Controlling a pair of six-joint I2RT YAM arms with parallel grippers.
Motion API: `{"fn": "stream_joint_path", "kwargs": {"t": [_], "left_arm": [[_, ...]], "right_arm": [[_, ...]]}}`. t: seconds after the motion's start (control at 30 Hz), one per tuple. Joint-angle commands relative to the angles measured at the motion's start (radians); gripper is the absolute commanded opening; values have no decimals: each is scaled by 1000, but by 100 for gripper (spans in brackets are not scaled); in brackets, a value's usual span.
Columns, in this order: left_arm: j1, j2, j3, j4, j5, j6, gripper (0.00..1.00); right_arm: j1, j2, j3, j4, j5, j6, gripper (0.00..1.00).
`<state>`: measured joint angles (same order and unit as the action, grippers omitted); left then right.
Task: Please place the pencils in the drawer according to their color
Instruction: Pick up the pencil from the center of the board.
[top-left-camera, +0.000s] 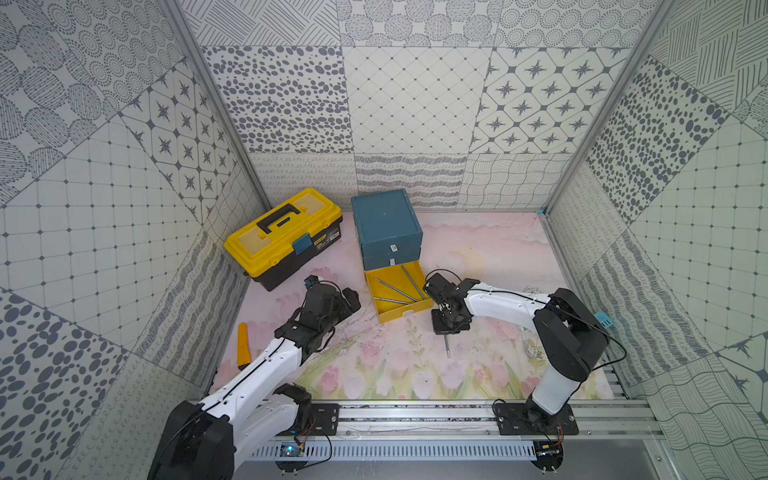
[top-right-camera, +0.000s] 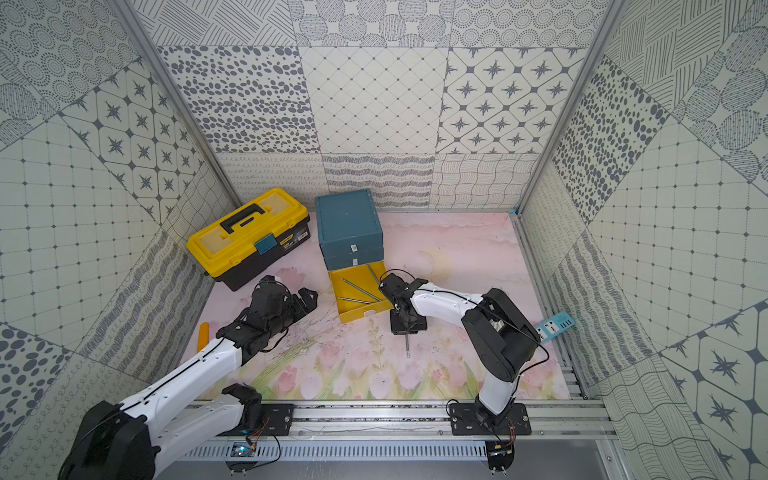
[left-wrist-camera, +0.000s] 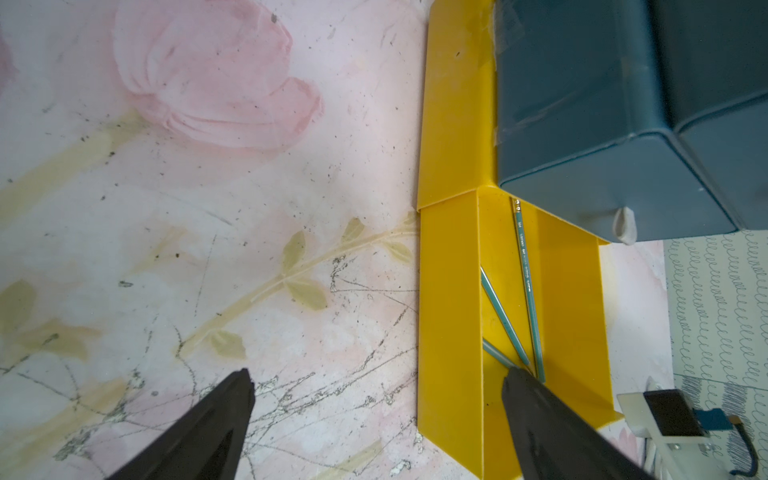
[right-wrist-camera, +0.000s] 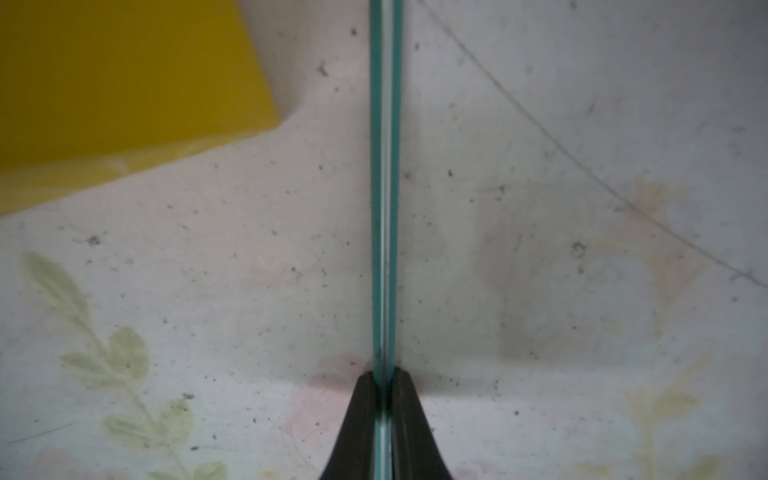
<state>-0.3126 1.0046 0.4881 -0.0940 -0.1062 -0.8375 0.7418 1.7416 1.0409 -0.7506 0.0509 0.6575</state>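
**Supervisor:** What did the right side have at that moment?

**Operator:** From my station I saw the right gripper (right-wrist-camera: 384, 388) clenched on one teal pencil (right-wrist-camera: 384, 187). In the wrist view the pencil ran straight out between the two black fingers (right-wrist-camera: 361, 415). In both top views its other end poked out below the gripper over the flowered mat (top-left-camera: 374, 365). I couldn't tell whether it touched the mat.

**Supervisor:** And the drawer?

**Operator:** The teal-blue cabinet (top-left-camera: 386, 224) stood toward the back of the mat. Its two blue drawers were shut, and the yellow drawer (top-left-camera: 405, 313) at the bottom was pulled out toward the arms. Three teal pencils (top-left-camera: 395, 289) lay loose on its floor, at angles to one another. The held pencil was outside the drawer, just beside its front corner on the right arm's side.

**Supervisor:** The left arm?

**Operator:** The left gripper (left-wrist-camera: 380, 376) was spread wide with nothing between its fingers. It was low over the mat, just beside the drawer's opposite side. In its wrist view one fingertip overlapped the drawer near the pencil ends, but I couldn't tell if they met.

**Supervisor:** Anything else on the mat?

**Operator:** A closed yellow toolbox (top-left-camera: 282, 237) sat beside the cabinet, and an orange object (top-left-camera: 242, 345) lay near the left wall.
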Motion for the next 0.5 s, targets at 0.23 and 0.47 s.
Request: {"fn": "stream_joint_path", "kwargs": {"t": [0.23,0.47], "left_arm": [[6,8,9,47,19,-7,99],[7,14,10,54,20,-8,99]], "right_arm": [[-82,-88,-44,45,46,-69,0],[-108,-173,-38,28,57,-120,0]]}}
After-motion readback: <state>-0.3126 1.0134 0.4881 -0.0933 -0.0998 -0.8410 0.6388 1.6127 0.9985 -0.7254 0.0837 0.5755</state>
